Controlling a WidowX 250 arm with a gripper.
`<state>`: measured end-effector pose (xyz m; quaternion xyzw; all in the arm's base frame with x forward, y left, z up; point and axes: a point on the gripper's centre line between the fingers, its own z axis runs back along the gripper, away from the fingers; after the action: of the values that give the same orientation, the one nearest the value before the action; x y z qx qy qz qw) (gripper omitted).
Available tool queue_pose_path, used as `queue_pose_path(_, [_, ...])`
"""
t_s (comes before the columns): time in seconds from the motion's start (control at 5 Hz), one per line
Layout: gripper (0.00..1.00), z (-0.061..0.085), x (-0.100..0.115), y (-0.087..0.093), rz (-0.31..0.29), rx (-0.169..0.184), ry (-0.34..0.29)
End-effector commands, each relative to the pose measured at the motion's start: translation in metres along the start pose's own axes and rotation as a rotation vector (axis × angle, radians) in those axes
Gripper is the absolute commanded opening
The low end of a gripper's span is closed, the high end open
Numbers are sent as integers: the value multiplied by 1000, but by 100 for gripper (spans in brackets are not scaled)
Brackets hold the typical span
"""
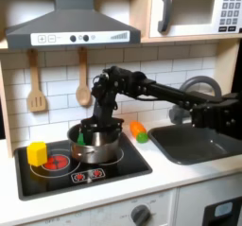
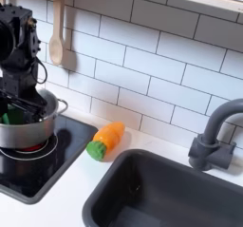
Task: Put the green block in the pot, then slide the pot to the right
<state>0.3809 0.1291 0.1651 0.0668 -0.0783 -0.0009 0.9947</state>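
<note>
The pot (image 1: 95, 145) sits on the toy stove (image 1: 113, 169) in the first exterior view, over the far right burner, its shiny wall catching the light; in the second exterior view it stands at the far left, with the sink (image 2: 180, 188) well apart to its right. The arm (image 1: 156, 88) reaches in from the first exterior view's right and bends down over the pot's mouth. The gripper (image 1: 102, 116) hangs just above or inside the rim — the dark fingers blur into the pot's shadow, but the jaws stand wide open and hold nothing.

The green block (image 1: 81, 135) appears as a small green patch at the pot's left rim in the first exterior view, and as a green spot inside the left wall in the second exterior view; whether it rests on the bottom or leans on the rim is unclear.

Risks, judged from this: if the block is perched on the rim, a push could knock it out onto the stove. A slide to the right sends the pot toward the carrot toy (image 2: 104, 139) lying between stove and sink — contact could shove it or stall the pot. A finger pressing high on the wall could tip the light pot. The yellow block (image 1: 37, 153) at the near left is out of the way.
</note>
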Motion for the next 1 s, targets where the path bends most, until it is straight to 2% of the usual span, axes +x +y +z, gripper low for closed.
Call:
queue_pose_path(0.0, [100, 6, -8, -15, -36, -13, -4])
queue_pose_path(0.8, [100, 18, -32, -37, -76, -30, -6])
